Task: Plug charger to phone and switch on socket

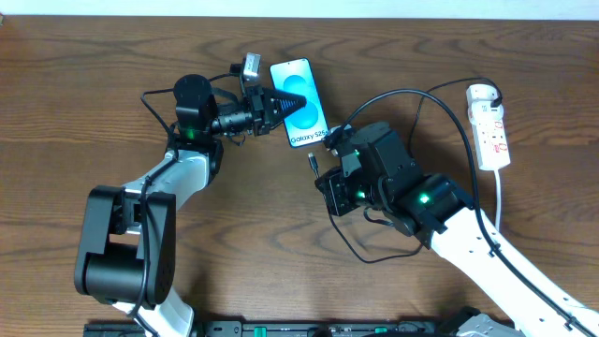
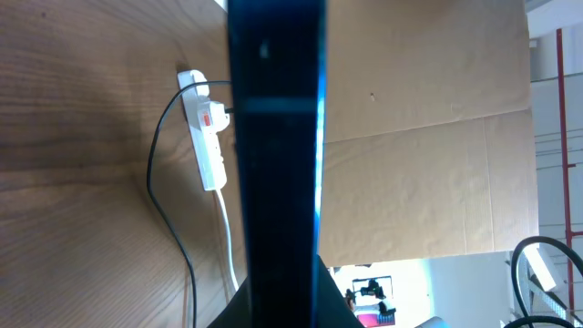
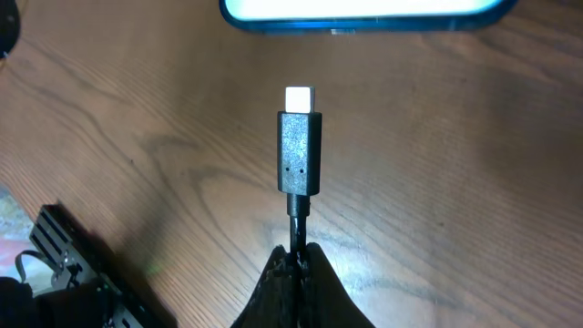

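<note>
The phone [image 1: 301, 99] is held above the table with its blue screen lit. My left gripper [image 1: 292, 103] is shut on the phone, pinching its left side; in the left wrist view the phone's dark edge [image 2: 276, 164] fills the middle. My right gripper [image 1: 323, 173] is shut on the charger cable just behind its plug [image 1: 314, 161]. In the right wrist view the plug [image 3: 300, 146] points at the phone's bottom edge [image 3: 364, 11], a short gap away. The socket [image 1: 490, 126] lies at the far right; it also shows in the left wrist view [image 2: 206, 132].
The black charger cable [image 1: 412, 94] loops from the right arm up and over to the socket. The socket's white cord [image 1: 503, 201] runs toward the front. A cardboard wall [image 2: 428, 137] stands at the table's right side.
</note>
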Tool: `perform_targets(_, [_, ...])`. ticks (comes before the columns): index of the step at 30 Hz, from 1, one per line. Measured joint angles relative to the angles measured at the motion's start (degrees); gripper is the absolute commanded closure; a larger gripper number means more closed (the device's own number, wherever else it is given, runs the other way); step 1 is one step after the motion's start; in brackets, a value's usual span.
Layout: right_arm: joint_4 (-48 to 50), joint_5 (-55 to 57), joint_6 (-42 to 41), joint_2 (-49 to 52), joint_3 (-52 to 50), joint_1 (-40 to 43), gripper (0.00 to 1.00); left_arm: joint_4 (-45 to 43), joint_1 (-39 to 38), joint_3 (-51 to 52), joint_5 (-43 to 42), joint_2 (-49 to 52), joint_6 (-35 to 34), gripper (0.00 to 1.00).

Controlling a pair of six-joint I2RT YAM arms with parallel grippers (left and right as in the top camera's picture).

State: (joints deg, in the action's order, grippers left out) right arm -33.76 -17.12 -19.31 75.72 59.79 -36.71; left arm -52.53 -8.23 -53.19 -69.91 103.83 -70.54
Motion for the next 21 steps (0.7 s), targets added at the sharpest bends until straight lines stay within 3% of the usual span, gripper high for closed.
perform_targets(21, [1.11,2.6,-1.07,0.0,0.0,0.0,0.99,0.0,0.0,0.0,0.02,0.0,-0.09,0.92])
